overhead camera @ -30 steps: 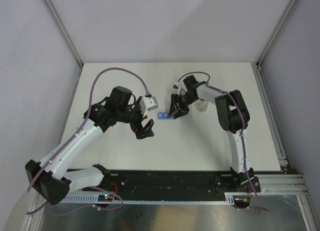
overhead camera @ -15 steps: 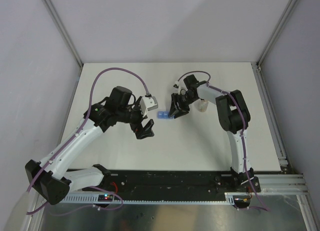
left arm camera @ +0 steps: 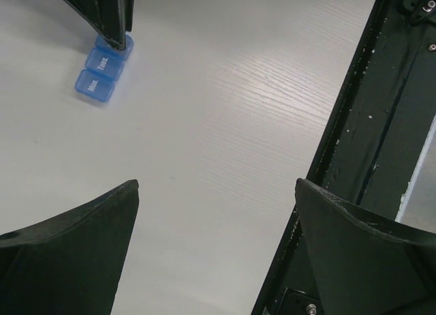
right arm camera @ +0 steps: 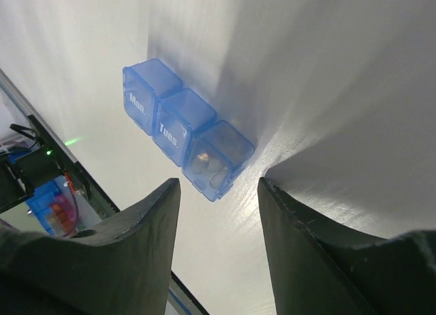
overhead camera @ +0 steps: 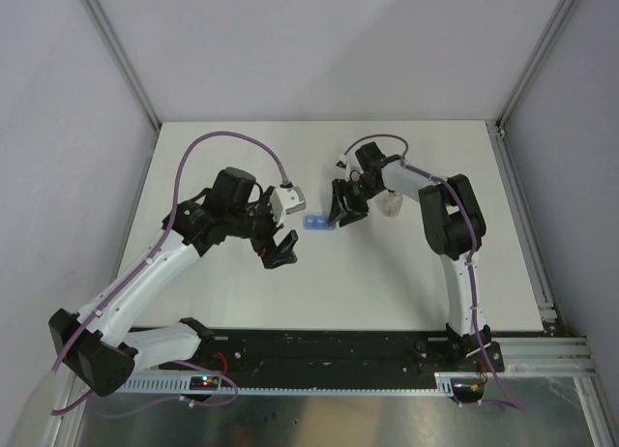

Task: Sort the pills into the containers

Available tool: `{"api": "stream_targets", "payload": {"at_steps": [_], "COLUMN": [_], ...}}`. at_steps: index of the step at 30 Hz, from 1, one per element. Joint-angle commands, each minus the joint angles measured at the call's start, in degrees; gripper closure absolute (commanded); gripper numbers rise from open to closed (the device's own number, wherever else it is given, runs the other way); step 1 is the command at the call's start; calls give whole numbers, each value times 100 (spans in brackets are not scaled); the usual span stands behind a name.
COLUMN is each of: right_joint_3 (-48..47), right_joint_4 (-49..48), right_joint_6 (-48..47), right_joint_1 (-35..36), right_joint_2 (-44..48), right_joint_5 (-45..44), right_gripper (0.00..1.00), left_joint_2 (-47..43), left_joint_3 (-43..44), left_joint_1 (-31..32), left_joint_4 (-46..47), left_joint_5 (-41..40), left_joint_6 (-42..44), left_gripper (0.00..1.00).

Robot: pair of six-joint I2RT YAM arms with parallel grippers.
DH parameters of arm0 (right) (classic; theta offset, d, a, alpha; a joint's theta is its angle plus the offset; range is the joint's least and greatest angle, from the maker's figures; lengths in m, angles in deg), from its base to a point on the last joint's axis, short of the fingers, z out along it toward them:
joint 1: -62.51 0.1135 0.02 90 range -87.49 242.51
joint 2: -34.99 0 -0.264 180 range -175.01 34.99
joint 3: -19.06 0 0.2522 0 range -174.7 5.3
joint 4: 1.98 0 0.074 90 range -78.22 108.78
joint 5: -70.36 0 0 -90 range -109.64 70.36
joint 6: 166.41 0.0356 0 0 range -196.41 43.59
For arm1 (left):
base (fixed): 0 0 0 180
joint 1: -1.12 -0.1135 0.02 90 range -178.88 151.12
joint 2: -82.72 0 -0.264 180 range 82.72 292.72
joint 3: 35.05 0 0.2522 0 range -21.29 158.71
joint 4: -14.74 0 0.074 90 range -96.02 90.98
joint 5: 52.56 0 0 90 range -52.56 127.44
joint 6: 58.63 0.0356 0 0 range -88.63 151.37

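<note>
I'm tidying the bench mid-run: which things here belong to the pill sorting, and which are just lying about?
In the job:
blue strip
pills in its end compartment
right claw at that end

Lying about:
vial, standing apart from the strip
left claw, open and empty, off to one side

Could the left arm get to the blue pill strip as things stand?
Probably yes. The left gripper is open, and only bare table lies between it and the strip's near end. The right gripper crowds just the far end.
</note>
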State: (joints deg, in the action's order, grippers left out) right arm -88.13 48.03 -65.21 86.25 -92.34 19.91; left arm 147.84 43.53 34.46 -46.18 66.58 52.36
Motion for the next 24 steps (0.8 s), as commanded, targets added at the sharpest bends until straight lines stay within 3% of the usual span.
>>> {"api": "stream_targets", "payload": {"at_steps": [1,9,24], "right_joint_3": [-216,-190,-77], "right_joint_4": [87,131,424], "right_joint_6": [-303,-615,-1671], "right_joint_1": [-5,53,51], "right_joint_2": [400,666,1686], "right_joint_5": [-642,-1429,-2321], "right_gripper": [44,37,28], "left_joint_2": [-164,-289,-713], "left_joint_3": [-19,-74,-271], "left_joint_1": [-30,-35,-32], "left_joint_4": [303,466,997], "left_joint_5": [-374,-779,-2539], "left_joint_6": [-66,-192,-480], "left_gripper": [0,0,0]}}
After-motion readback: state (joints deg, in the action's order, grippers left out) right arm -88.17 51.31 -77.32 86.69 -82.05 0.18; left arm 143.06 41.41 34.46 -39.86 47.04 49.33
